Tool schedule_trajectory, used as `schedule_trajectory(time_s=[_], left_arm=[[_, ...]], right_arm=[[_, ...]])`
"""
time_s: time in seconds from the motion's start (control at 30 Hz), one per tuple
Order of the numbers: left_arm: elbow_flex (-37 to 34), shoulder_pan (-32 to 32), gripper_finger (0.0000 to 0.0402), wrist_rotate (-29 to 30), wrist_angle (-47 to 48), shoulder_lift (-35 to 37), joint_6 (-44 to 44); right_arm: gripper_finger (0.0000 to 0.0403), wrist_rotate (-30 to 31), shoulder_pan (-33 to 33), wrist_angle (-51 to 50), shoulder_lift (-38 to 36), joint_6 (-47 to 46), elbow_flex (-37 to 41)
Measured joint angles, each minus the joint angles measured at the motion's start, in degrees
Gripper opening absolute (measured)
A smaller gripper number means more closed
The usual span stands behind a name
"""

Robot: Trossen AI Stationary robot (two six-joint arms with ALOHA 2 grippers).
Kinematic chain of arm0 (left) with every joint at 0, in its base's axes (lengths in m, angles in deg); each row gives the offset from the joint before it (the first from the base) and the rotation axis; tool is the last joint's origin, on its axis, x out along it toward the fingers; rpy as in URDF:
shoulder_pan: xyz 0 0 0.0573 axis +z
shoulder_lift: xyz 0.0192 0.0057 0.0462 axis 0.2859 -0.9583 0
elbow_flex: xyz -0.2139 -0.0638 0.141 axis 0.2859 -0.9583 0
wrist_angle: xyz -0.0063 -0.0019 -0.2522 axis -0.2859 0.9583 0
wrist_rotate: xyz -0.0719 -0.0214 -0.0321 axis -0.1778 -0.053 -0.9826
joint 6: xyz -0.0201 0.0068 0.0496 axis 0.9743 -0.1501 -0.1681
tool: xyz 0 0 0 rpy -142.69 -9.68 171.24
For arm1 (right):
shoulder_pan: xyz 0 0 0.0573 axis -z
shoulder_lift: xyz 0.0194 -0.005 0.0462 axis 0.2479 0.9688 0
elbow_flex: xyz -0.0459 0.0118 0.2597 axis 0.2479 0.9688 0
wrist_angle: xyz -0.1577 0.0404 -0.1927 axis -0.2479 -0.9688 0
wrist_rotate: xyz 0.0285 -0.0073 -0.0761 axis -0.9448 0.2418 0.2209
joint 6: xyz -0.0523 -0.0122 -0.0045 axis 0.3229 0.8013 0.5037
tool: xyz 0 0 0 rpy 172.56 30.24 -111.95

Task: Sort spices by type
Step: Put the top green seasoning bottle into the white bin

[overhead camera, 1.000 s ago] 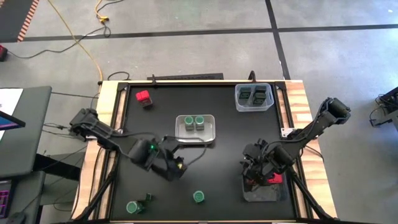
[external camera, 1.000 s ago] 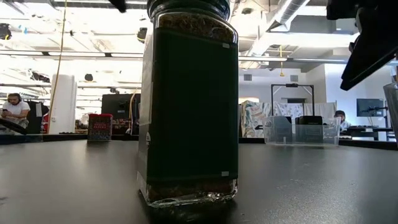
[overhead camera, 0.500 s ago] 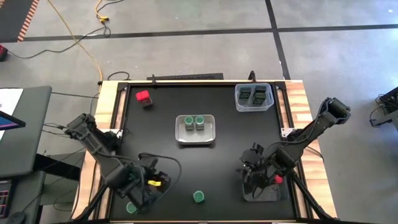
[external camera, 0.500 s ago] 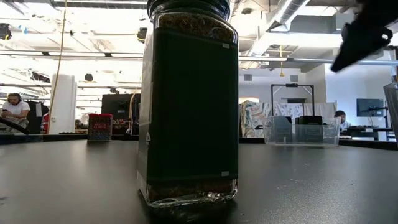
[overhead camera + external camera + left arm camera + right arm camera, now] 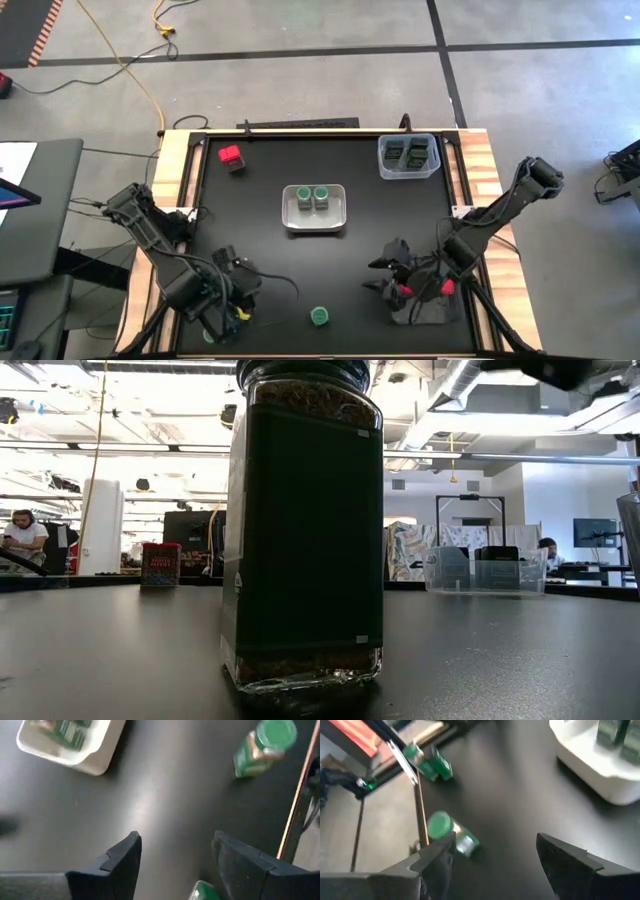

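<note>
My left gripper (image 5: 175,855) hangs near the table's front left corner, jaws parted, nothing between them. A green-lidded jar (image 5: 265,745) stands ahead of it on open mat. My right gripper (image 5: 492,855) hovers beside the front right tray (image 5: 425,308), jaws apart and empty. Two jars sit in the middle tray (image 5: 315,207), dark tins in the clear tray (image 5: 408,156) at the far right, a red box (image 5: 231,156) far left. The black mat (image 5: 360,240) between the trays lies bare.
</note>
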Motion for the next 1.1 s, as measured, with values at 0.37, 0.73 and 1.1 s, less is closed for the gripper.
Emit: schedule_trajectory(time_s=[0.37, 0.73, 1.1], left_arm=[[-10.14, -2.89, 0.0231, 4.71, -3.48, 0.79, -14.51], [-39.52, -10.30, 0.0231, 4.85, -37.63, 18.70, -14.12], [-51.34, -12.83, 0.0231, 4.86, -50.60, 29.73, -14.31]], right_arm=[[0.0302, 0.45, 5.19, -1.30, 11.79, 5.44, -17.85], [0.0302, -7.61, 8.85, -33.82, 37.40, -7.24, -56.93], [0.0301, -16.48, 8.61, -52.69, 52.52, -25.11, -76.49]])
